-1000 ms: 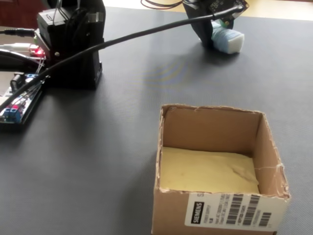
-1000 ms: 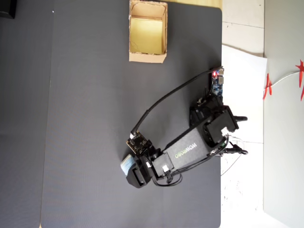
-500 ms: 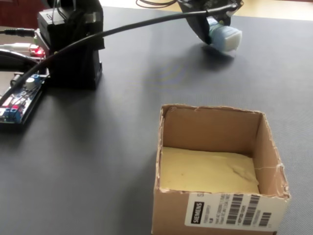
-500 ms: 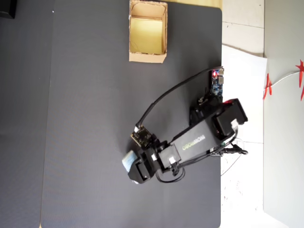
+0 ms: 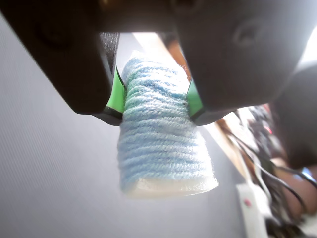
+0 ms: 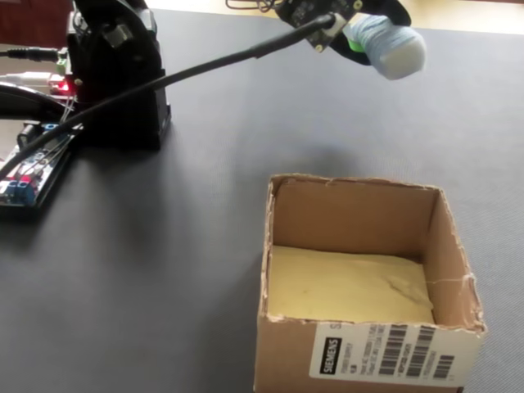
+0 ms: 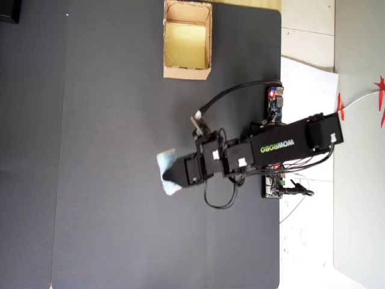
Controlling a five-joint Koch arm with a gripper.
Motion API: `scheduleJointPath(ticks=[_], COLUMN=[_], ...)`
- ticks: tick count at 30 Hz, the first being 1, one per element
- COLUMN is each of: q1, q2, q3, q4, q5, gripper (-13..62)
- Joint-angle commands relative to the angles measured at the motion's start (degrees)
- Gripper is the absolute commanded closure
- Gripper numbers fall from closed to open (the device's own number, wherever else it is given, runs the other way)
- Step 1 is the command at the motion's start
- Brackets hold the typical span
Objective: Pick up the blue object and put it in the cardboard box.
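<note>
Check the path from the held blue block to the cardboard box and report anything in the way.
Nothing visible blocks it. The pincer holds the blue block above the dark mat, and in the overhead view only bare mat lies between it and the cardboard box, whose open top and yellowish floor hold nothing.

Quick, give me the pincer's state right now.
Pincer: closed on the blue object, held up off the mat, not yet over the cardboard box.
</note>
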Motion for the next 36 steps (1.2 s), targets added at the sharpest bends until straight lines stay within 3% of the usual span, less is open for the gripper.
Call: scheduleJointPath(ticks=[1, 9, 18, 22, 31, 33, 36], q1=[3.78, 20.13, 36.83, 46.85, 53.00, 53.70, 54.23], q2=[4.57, 13.54, 14.24, 9.84, -1.67, -3.16, -4.31], q3=[-1.14, 0.09, -2.46, -6.77, -14.85, -14.94, -15.29], q4=[-6.15, -6.59, -5.01, -1.76, -1.23, -1.23, 1.32], q5=[0.00, -4.39, -12.39, -14.68, -15.12, -15.21, -15.12], gripper=[45.1, 45.0, 45.1, 45.0, 44.9, 42.9, 31.1])
